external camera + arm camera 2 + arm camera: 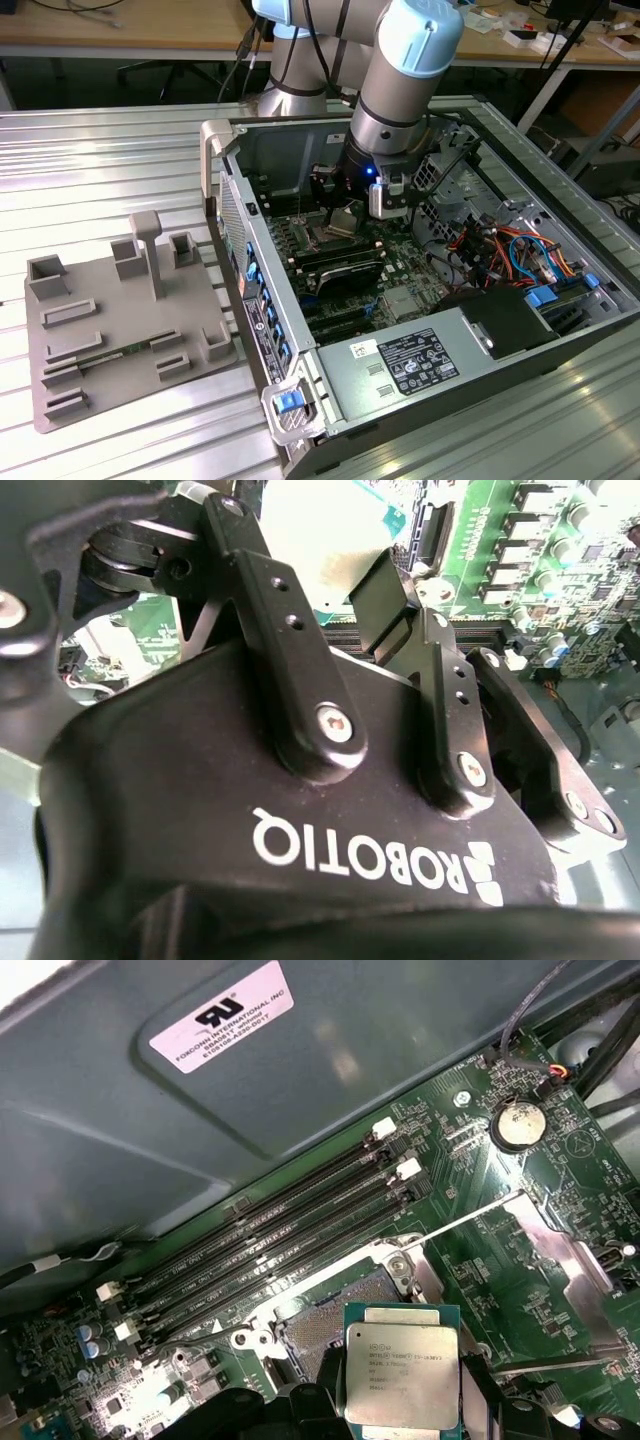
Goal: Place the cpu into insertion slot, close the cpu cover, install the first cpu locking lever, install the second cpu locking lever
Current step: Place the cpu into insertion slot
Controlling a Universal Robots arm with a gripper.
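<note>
A robotics lab or engineering workshop. In the exterior view, an industrial robot arm [400, 70] reaches down from the upper middle over a ribbed aluminium table [100, 150] — the slotted, bolt-anything-down kind. An opened desktop computer case [285, 150] fills the frame's right half, and the first wrist view shows its green motherboard [470, 1180] bare. A grey moulded parts fixture [120, 320] sits lower left. Wooden workbenches [100, 38] run along the top edge, strewn with loose cables [95, 15].
</note>
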